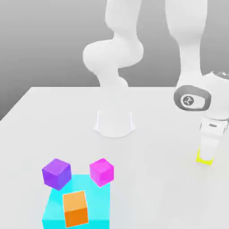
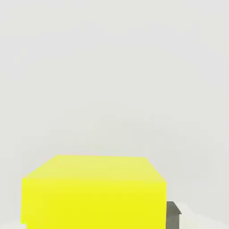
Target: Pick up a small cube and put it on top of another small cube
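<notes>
The small cube (image 1: 204,158) is bright yellow and sits on the white table at the exterior view's right. My gripper (image 1: 205,153) has come straight down over it, so just the cube's lower edge shows below the fingers. In the hand view the yellow cube (image 2: 94,192) looms very close, with a dark fingertip (image 2: 173,214) right against one side. The jaws are shut on the cube, which still rests on the table. A magenta cube (image 1: 102,171) stands toward the exterior view's left.
A large cyan block (image 1: 96,201) lies at the front left with an orange cube (image 1: 75,208) on it. A purple cube (image 1: 57,173) stands at the block's far left corner. My arm's white base (image 1: 114,123) sits mid-table.
</notes>
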`<state>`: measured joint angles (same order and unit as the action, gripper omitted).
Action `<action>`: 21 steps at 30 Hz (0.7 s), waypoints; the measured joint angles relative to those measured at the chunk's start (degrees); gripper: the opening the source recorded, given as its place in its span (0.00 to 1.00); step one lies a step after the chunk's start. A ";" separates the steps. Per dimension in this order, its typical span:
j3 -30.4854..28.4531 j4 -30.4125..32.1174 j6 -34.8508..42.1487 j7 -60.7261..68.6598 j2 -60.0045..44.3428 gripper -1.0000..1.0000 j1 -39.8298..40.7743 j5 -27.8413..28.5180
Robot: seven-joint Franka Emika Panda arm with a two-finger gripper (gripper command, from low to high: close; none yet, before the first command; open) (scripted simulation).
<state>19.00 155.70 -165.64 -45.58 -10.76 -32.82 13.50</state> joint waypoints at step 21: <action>-24.02 -0.85 22.60 21.67 22.55 0.00 32.56 -12.12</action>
<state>-5.02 154.85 -143.04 -23.91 11.79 -0.26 1.38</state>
